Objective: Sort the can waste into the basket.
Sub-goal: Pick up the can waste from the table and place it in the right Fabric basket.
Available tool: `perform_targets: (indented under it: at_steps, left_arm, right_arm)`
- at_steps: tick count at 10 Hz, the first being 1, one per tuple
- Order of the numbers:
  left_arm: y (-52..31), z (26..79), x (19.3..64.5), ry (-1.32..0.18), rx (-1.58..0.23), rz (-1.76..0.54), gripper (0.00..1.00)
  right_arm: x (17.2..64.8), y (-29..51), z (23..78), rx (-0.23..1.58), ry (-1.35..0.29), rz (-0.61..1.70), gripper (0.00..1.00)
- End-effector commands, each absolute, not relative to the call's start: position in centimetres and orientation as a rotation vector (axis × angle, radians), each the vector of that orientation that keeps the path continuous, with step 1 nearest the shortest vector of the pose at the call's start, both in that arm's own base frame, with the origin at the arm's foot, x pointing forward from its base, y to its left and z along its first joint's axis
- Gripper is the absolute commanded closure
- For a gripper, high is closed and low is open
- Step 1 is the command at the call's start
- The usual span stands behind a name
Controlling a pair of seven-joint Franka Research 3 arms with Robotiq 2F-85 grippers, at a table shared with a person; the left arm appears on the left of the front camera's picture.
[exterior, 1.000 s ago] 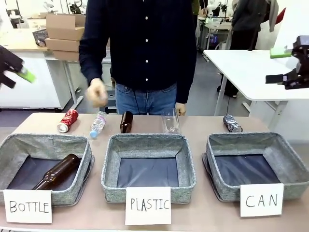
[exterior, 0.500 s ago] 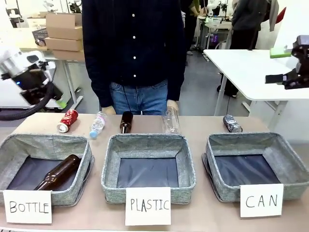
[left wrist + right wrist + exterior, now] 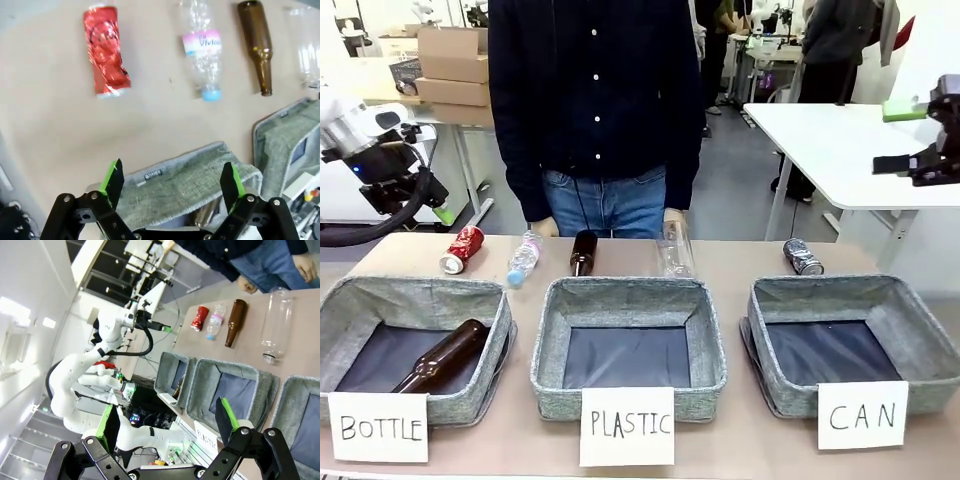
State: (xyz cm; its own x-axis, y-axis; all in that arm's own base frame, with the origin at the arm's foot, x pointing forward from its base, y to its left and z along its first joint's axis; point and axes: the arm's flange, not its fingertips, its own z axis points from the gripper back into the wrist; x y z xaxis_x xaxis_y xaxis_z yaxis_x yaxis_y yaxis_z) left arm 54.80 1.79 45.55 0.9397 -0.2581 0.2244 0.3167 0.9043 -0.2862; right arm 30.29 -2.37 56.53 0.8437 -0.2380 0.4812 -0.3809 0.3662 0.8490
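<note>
Left pincer [image 3: 171, 176], wide and empty, has arrived near the red can [image 3: 106, 50]. Right pincer [image 3: 167, 427], also wide, waits well apart from it; pickup pending.

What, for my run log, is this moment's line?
left jaws open; right jaws open; red can, grey can on table; neither in basket

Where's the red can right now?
Front view: the red can lies at far left, behind the BOTTLE bin, just left of the small plastic bottle.
</note>
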Motion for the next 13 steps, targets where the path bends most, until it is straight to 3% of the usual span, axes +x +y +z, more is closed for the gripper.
perform_targets:
  at_steps: [1, 3, 7, 13]
  left_arm:
    - [1.4, 44.2, 59.0, -0.208, -0.211, -0.337, 0.0]
    - [2.1, 41.2, 64.1, -0.055, -0.208, -0.357, 0.0]
    - [3.4, 35.7, 69.0, -0.013, -0.209, -0.296, 0.0]
    - [2.1, 32.3, 70.6, 0.033, -0.293, -0.377, 0.0]
  right_arm:
    - [30.6, -2.2, 56.5, 1.231, -0.627, 0.12, 0.0]
    - [30.6, -2.2, 56.5, 1.231, -0.627, 0.12, 0.0]
    - [30.6, -2.2, 56.5, 1.231, -0.627, 0.12, 0.0]
    - [30.6, -2.2, 56.5, 1.231, -0.627, 0.12, 0.0]
